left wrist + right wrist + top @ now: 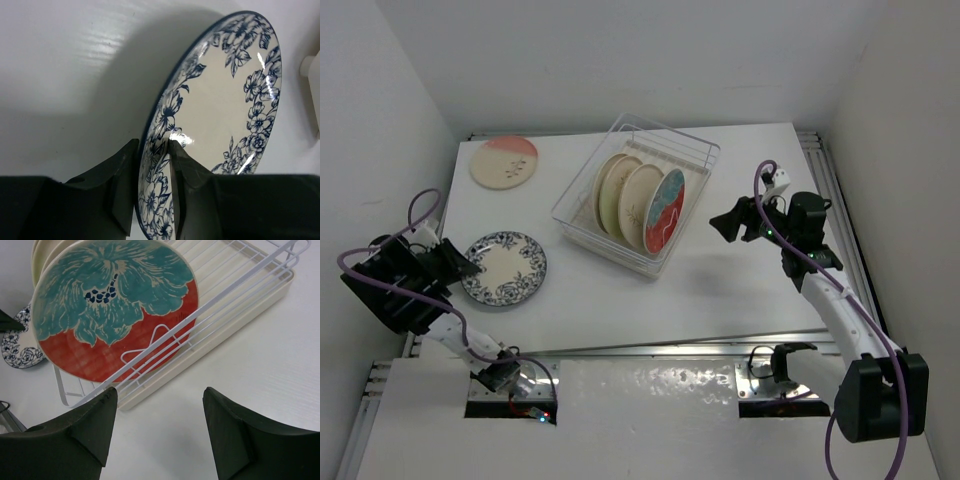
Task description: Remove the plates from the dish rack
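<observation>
The dish rack (695, 150) stands at the table's middle back and holds three pale cream/green plates (620, 190) and a red-and-teal plate (666, 210), all on edge. The white plate with blue floral pattern (510, 265) lies on the table at the left. My left gripper (470, 268) is shut on its near rim, one finger on each face (154, 145); the plate (225, 100) fills that wrist view. The cream plate with orange patch (504, 161) lies at the back left. My right gripper (730, 225) is open and empty, just right of the rack, facing the red-and-teal plate (115, 305).
The rack's white wire side (225, 295) and cream tray edge (235, 315) run across the right wrist view, with bare table below. White walls close in the table on three sides. A metal rail (840, 200) runs along the right edge.
</observation>
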`<state>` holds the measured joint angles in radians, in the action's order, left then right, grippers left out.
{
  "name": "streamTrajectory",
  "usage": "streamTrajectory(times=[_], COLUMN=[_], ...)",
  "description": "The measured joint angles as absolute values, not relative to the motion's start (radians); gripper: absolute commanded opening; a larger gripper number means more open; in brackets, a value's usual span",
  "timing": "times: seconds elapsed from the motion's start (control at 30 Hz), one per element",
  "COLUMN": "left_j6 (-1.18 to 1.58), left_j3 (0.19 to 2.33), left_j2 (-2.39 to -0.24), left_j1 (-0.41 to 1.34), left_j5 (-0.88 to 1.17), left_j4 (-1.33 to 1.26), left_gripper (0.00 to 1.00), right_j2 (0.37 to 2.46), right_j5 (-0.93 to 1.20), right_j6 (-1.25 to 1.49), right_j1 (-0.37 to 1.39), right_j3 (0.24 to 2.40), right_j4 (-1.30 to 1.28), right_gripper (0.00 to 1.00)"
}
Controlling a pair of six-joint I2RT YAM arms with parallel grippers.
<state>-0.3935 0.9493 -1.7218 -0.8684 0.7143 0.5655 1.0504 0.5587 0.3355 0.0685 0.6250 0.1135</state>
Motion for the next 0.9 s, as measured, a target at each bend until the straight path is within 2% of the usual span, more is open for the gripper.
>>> streamTrajectory(times=[0.1,0.2,0.3,0.6,0.8,0.87,0.9], left_j6=[-0.424,-0.464,-0.533,-0.78,-0.807,-0.803,-0.8], left_j3=[0.958,0.991,1.027,1.045,1.082,1.1,1.108], left_j2=[-1.759,-1.8,-1.838,-1.854,-1.873,-1.882,-1.885], left_j1=[-0.879,-0.884,-0.884,-0.885,-0.885,-0.885,-0.885], left_j5=[0.718,0.72,0.719,0.643,0.597,0.58,0.569], left_j4=[0.607,0.657,0.711,0.896,0.941,0.951,0.954], left_gripper=[0.23,0.07,0.02,0.02,0.15,0.14,0.08], right_j2=[1.05,1.047,1.045,1.032,1.032,1.032,1.032], right_j5=[0.54,0.522,0.51,0.493,0.487,0.482,0.481], right_j6=[0.343,0.345,0.344,0.341,0.34,0.338,0.337], right_j1=[0.07,0.073,0.075,0.076,0.076,0.076,0.076], right_j3=[0.625,0.632,0.654,0.674,0.674,0.674,0.674], right_j4=[0.105,0.088,0.064,0.035,0.022,0.019,0.018], right_gripper=[0.68,0.68,0.68,0.68,0.68,0.68,0.68])
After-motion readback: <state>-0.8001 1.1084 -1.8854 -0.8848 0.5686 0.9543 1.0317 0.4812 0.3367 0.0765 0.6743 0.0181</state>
